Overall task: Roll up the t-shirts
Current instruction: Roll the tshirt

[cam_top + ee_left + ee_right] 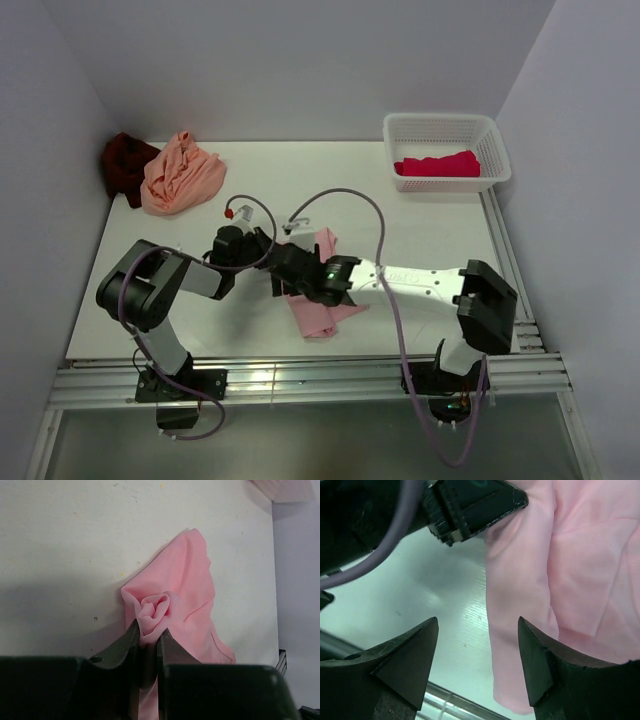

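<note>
the light pink t-shirt (318, 315) lies on the table (420, 225), well apart from the white basket (450, 184), to its near left. the left gripper (148, 632) pinches its rolled end; the right gripper (477, 630) hangs open over its edge.

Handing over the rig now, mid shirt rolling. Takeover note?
Grippers: left gripper shut on the curled end of the light pink cloth t-shirt; right gripper open at that shirt's edge, holding nothing.
Where: pink shirt mid-table. The peach-orange cloth t-shirt and dark maroon cloth t-shirt lie crumpled at the far left. The crimson-pink cloth t-shirt is in the white lattice plastic basket.
Done: pink roll started at one end only.
Left: finish the pink roll, then the peach-orange and maroon shirts.
</note>
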`<move>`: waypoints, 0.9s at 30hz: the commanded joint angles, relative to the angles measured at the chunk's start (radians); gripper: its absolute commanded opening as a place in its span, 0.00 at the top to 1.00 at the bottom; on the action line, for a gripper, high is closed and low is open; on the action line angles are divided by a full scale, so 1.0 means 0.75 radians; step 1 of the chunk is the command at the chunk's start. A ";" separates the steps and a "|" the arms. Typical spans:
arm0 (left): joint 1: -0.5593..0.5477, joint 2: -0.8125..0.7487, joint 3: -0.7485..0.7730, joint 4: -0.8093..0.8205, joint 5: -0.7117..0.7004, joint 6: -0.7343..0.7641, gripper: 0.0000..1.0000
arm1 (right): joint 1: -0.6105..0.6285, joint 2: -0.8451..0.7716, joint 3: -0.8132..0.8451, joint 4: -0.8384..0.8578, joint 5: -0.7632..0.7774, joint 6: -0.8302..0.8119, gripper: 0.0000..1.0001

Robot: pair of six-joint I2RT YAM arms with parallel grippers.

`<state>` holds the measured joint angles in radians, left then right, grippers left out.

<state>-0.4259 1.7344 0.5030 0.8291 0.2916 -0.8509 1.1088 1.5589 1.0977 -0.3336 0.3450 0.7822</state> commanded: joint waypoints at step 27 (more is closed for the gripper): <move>-0.003 -0.122 0.217 -0.508 0.080 0.087 1.00 | 0.411 1.038 0.907 -1.014 0.994 0.017 0.28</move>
<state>-0.3992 1.6508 0.5907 0.4747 0.3256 -0.8055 1.3842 2.2646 1.7542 -1.0821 1.0916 0.8940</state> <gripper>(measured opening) 0.164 0.717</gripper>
